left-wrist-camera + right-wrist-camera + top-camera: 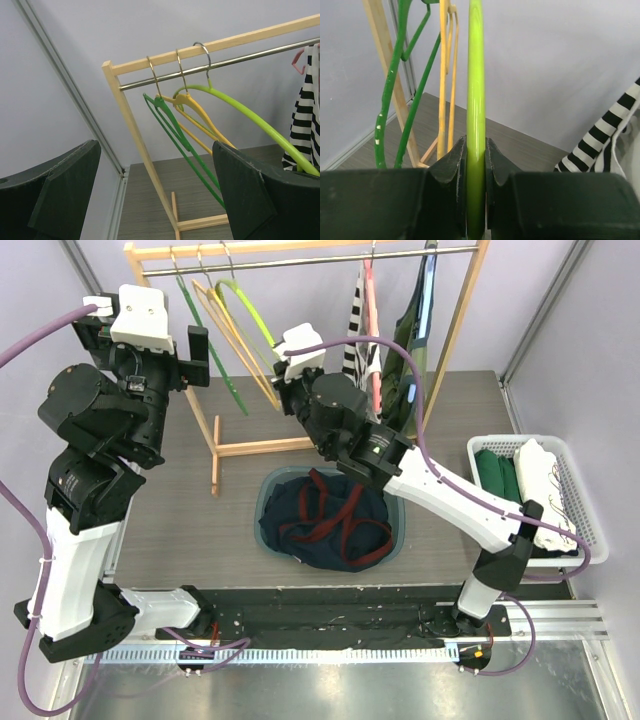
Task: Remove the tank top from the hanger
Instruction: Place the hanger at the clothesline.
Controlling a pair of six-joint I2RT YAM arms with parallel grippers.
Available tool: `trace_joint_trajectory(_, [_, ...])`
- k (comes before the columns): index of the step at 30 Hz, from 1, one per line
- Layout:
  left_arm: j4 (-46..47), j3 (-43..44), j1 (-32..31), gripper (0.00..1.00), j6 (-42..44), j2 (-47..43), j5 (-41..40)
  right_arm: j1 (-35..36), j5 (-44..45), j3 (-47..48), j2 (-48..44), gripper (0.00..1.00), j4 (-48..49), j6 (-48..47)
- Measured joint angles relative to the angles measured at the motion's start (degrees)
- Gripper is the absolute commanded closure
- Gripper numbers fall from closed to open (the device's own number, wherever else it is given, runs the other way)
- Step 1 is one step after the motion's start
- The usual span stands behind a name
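the right tool (475,150) clamps the lime-green plastic hanger (475,75) on the wooden rack (131,125). the left tool (157,195) stands wide open.

Pretty clearly a robotics lab cell, not anyone's home. Bare lilac walls (600,340), aluminium frame posts (540,310), and robot arms (450,490) bolted onto a grey table (180,530) with a little wooden clothes rack (265,447) on top.

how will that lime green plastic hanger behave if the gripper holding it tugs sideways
The lime green plastic hanger is probably stiff: its thin arm runs straight through the right gripper without bending. Its glossy surface looks slippery, so it may slide in the pinch. Hung loosely from the wooden bar, it will likely swing rather than resist.
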Motion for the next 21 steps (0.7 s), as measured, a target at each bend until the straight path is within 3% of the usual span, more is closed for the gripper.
trace_joint_trajectory(4, [-0.3, 0.0, 0.1, 0.00, 0.0, 0.0, 0.0, 0.7, -0.7, 2.4, 2.6, 0.96, -0.2, 0.5])
trace_joint_trajectory(6, [-0.4, 0.0, 0.1, 0.00, 0.0, 0.0, 0.0, 0.9, -0.9, 3.0, 3.1, 0.77, -0.8, 1.0])
trace_joint_trajectory(7, [-0.4, 0.0, 0.1, 0.00, 0.0, 0.0, 0.0, 1.0, -0.9, 3.0, 3.1, 0.62, -1.2, 1.2])
trace_joint_trajectory(10, [-0.4, 0.0, 0.2, 0.00, 0.0, 0.0, 0.0, 1.1, -0.6, 3.0, 2.4, 0.45, -3.2, 2.2])
trace_joint_trajectory(16, [-0.4, 0.0, 0.3, 0.00, 0.0, 0.0, 0.2, 1.1, 0.0, 3.0, -1.9, 0.24, -12.0, 3.7])
trace_joint_trajectory(21, [-0.4, 0.0, 0.3, 0.00, 0.0, 0.0, 0.4, 1.0, 1.7, 3.9, -9.3, 0.21, -17.8, 4.1])
